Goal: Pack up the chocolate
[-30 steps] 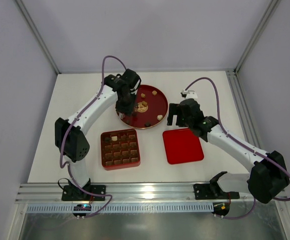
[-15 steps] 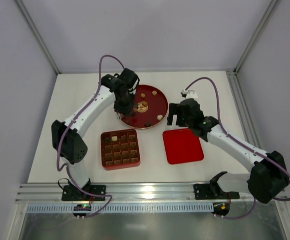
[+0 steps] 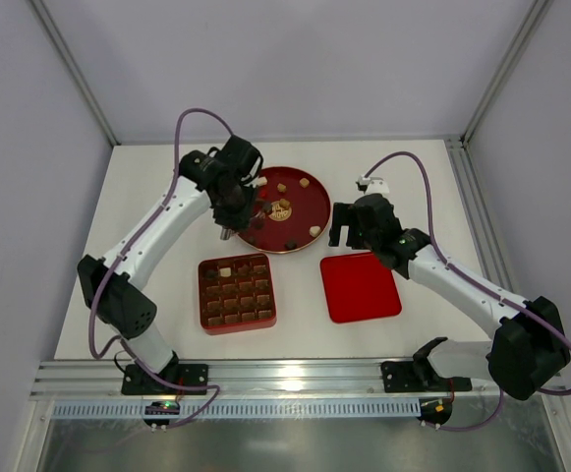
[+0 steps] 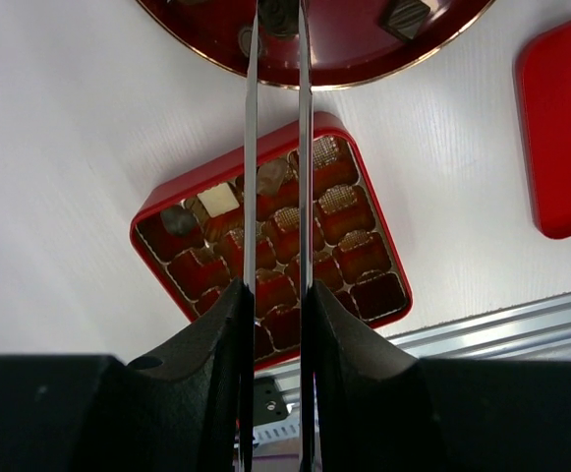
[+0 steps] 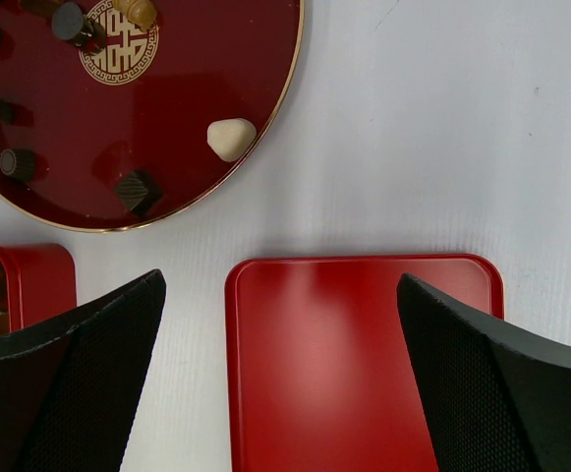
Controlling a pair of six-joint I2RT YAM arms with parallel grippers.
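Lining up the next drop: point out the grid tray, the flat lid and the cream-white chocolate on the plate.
Grid tray (image 3: 238,326): top view, near wall.
Flat lid (image 3: 361,287): top view, centre of its face.
Cream-white chocolate (image 5: 231,138): right wrist view, its middle.

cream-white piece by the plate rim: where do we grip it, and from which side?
Probably from straight above. The cream-white piece is a rounded lump lying almost against the rim of the plate, so a sideways approach would likely hit the rim. Pinch it closing along the rim, not toward it. The nearest dark piece sits clear.
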